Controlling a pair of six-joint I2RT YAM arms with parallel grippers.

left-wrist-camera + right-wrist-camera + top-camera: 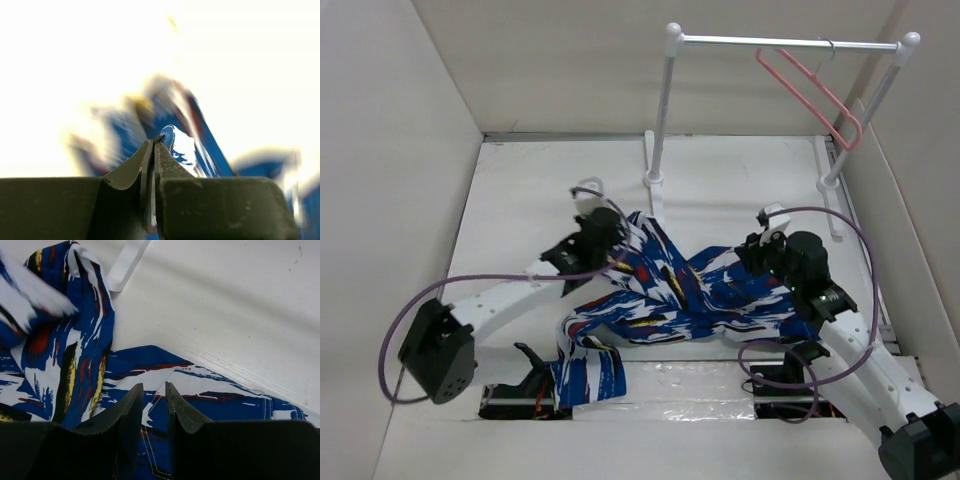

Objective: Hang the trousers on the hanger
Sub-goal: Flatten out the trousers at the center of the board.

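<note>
So, the trousers (690, 300) are sprawled across the middle of the white table (740, 170), nowhere near hung up. One leg runs down toward the near edge between the two arm bases. The rest is bunched in a crumpled band stretching over to the right arm.

The left gripper (155, 143) has its fingers squeezed together with a bit of blue-and-white fabric caught right at the tips. From the top camera you can see the cloth rising off the table to meet it at the upper left end of the pile. The left wrist view is really blurry and blown out, so there isn't much more to get from it.

The right gripper (153, 387) is held well above the right part of the trousers. Its fingers are parted by just a narrow slit, with blue fabric and a stitched seam showing through the gap. Honestly I can't tell if it's pinching a fold or only hovering over the cloth.

The pink hanger (817, 92) hangs by its hook on the silver rail (760, 41) of the white-posted rack (665, 110) at the far side, near the right post. It's well apart from the trousers and both grippers.
</note>
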